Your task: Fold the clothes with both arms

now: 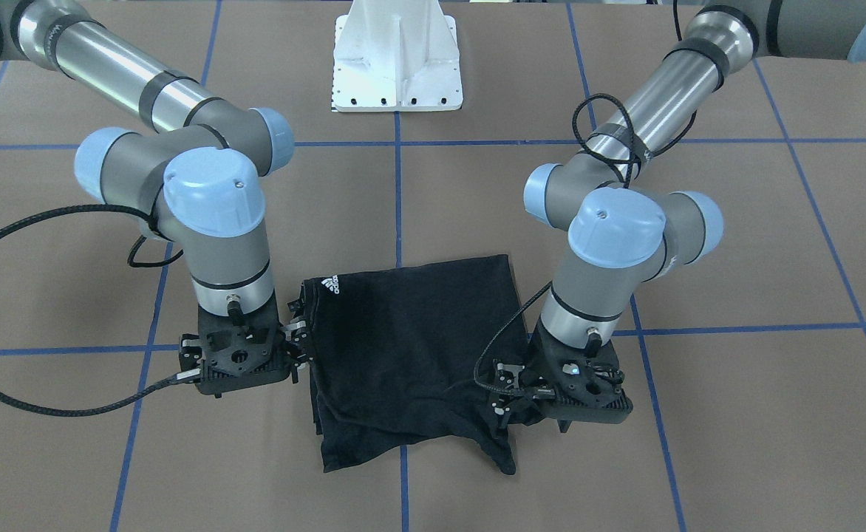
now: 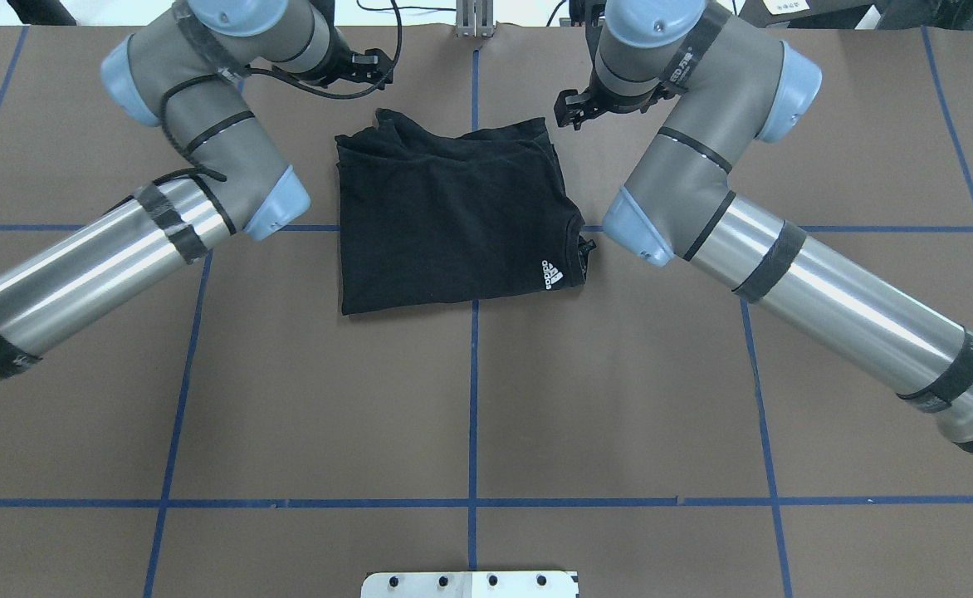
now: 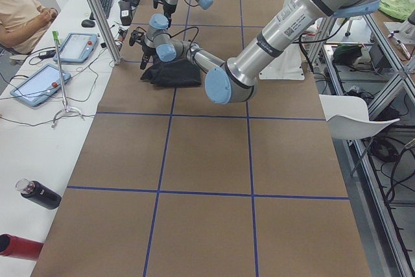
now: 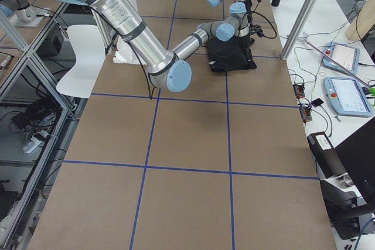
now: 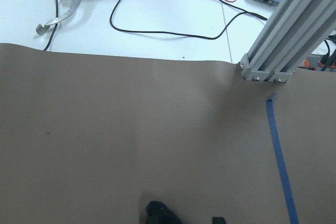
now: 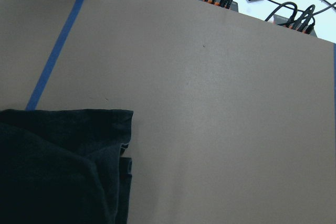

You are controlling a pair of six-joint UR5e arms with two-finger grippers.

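Note:
The black T-shirt (image 1: 411, 347) lies folded into a rough rectangle on the brown table, its white three-stripe logo (image 1: 331, 285) facing up. It also shows from overhead as the T-shirt (image 2: 453, 216). One corner is bunched and trails toward the table's far edge (image 1: 496, 443). My left gripper (image 1: 503, 403) hovers at that bunched corner. In the left wrist view its fingertips (image 5: 160, 214) stand apart over bare paper, open. My right gripper (image 1: 298, 343) sits at the shirt's opposite side edge, open, with nothing between its fingers. The right wrist view shows the shirt's layered corner (image 6: 63, 166).
The white pedestal base (image 1: 397, 66) stands behind the shirt. An aluminium post (image 5: 286, 40) rises at the table's far edge. Beyond it, a white bench (image 3: 39, 128) holds tablets, cables and bottles, and a person (image 3: 19, 11) sits there. Blue tape lines grid the table.

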